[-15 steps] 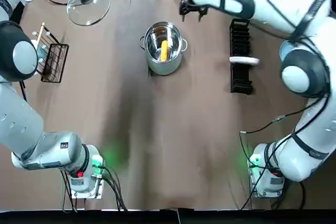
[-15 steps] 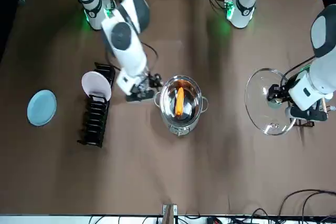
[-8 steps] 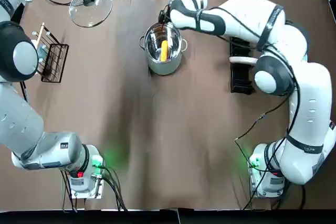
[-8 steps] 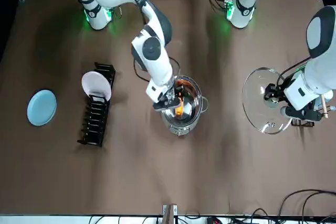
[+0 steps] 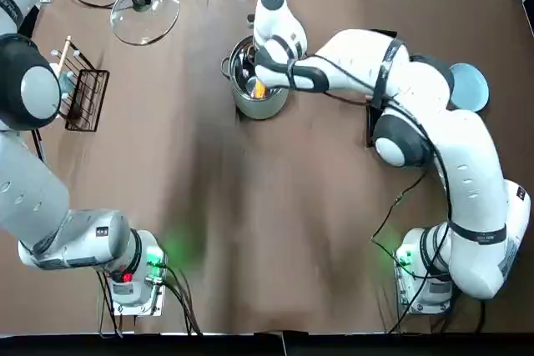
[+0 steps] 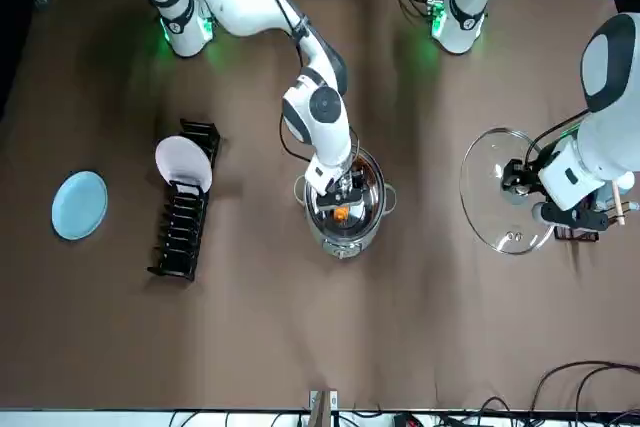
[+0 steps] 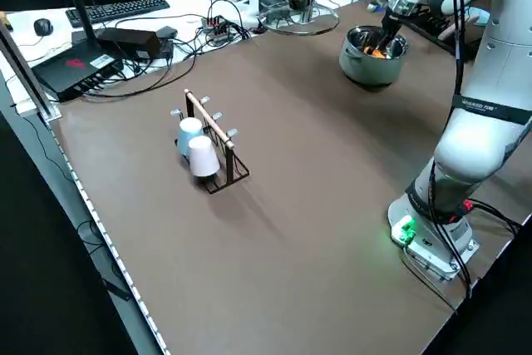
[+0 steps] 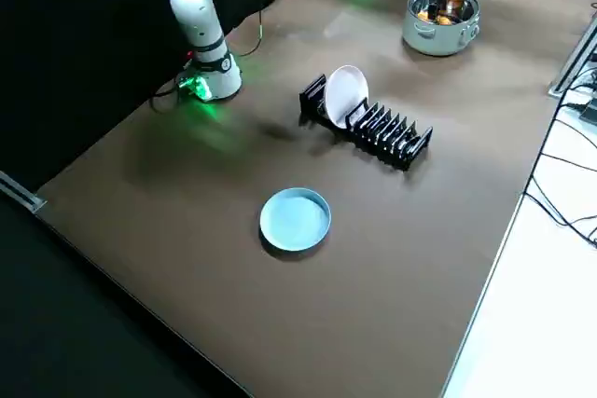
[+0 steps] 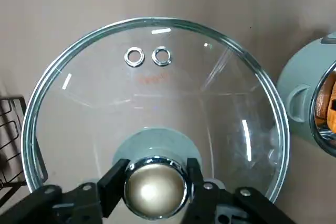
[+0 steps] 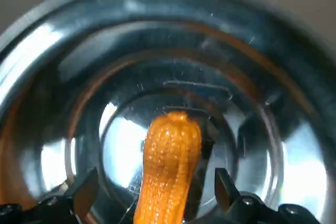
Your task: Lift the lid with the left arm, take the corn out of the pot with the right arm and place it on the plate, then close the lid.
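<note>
1. Reaching into the pot [image 5: 260, 107] with my right gripper [image 10: 155, 195], I have its fingers spread apart, one on each side of the corn [image 10: 170, 150]. The corn lies on the pot's bottom, and nothing is gripped yet.
2. My left gripper [image 9: 156, 177] is clamped on the knob [image 9: 156, 190] of the glass lid [image 9: 105, 103]. It holds the lid well apart from the pot, out toward my left at the far edge of the table.
3. The corn looks rounded and tapered. If I close near its narrow end or off its middle, I judge it may squirt out or pivot and drop back.
4. The steel wall sits close around my fingers. A skewed descent or lift could catch the rim and shove or tip the pot.
5. The blue plate [image 8: 295, 219] lies well apart on my right, beyond the dish rack [image 8: 392, 132]. A weak hold could lose the corn on that carry, and a low path could clip the rack.
6. The knob looks smooth. If my left grip slips, the glass could tilt and strike the table.
</note>
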